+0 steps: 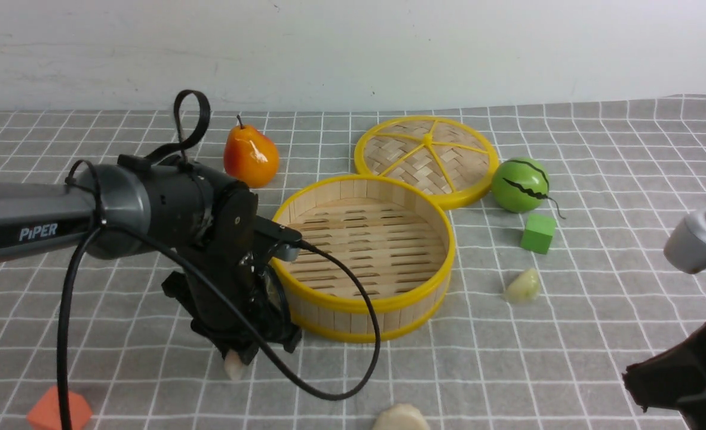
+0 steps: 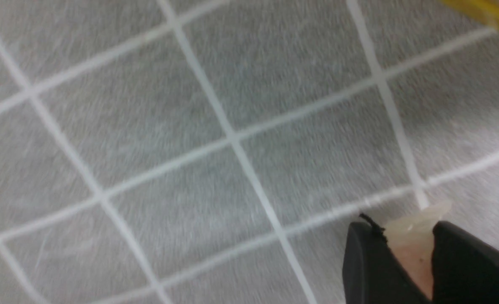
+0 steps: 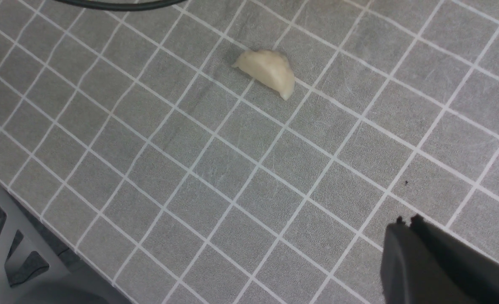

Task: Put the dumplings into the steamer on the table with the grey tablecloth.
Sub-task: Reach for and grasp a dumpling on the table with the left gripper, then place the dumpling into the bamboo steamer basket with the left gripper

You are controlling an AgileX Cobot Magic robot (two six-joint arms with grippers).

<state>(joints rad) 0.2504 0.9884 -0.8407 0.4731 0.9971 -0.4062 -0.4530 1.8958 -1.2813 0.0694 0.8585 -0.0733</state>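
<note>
My left gripper (image 1: 235, 360) points down at the grey tablecloth (image 1: 592, 334) just left of the steamer (image 1: 365, 306), shut on the pinkish dumpling (image 1: 233, 366). In the left wrist view the pinkish dumpling (image 2: 413, 240) is pinched between the two black fingers of the left gripper (image 2: 405, 231). The steamer is empty. A greenish dumpling (image 1: 523, 286) lies to its right, and a creamy white dumpling (image 1: 401, 418) lies by the front edge. In the right wrist view the right gripper (image 3: 405, 221) is shut on nothing, a short way from the creamy white dumpling (image 3: 268, 72).
A woven lid (image 1: 427, 156) lies flat behind the steamer. A pear (image 1: 250, 156) stands at the back left; a green striped ball (image 1: 520, 185) and a green cube (image 1: 538, 233) sit to the right. An orange block (image 1: 51, 412) is at the front left. The left arm's cable (image 1: 353, 388) loops over the cloth.
</note>
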